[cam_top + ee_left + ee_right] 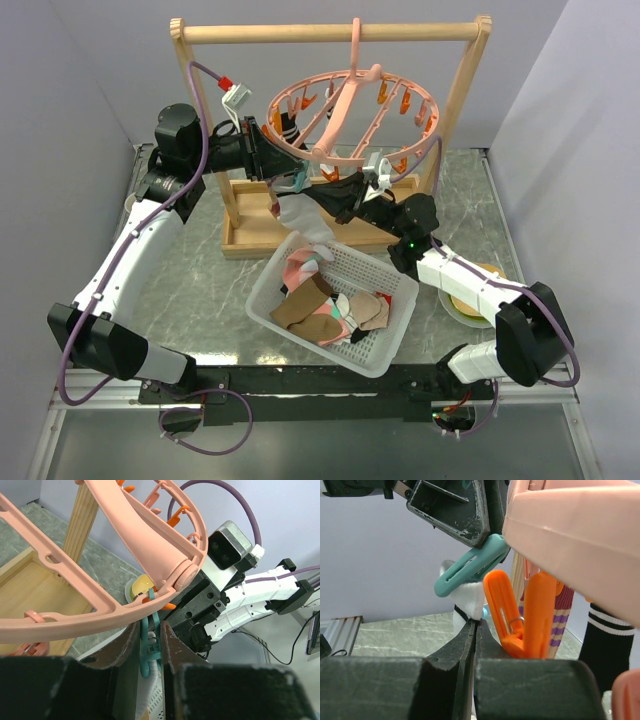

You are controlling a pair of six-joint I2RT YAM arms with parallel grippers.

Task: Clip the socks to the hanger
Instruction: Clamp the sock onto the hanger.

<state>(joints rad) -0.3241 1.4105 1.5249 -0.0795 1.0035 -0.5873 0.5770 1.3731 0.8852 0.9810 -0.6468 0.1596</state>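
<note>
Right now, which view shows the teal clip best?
Right wrist: the teal clip shows side-on, a white sock just below it. Left wrist sees it edge-on inside the left gripper; top external shows only a teal speck.

Locate the round salmon-pink hanger [338, 112], suspended by its top hook from the wooden rail [330, 32]. Orange clips [520, 615] dangle from its ring. One teal clip [470, 571] sits at the near-left rim, and the top of a white sock [300, 215] meets its lower end. A black sock [607, 645] with white stripes and a maroon striped sock [562, 611] hang from the ring. The remaining socks [330, 308] lie heaped in the white basket [400, 330].
</note>
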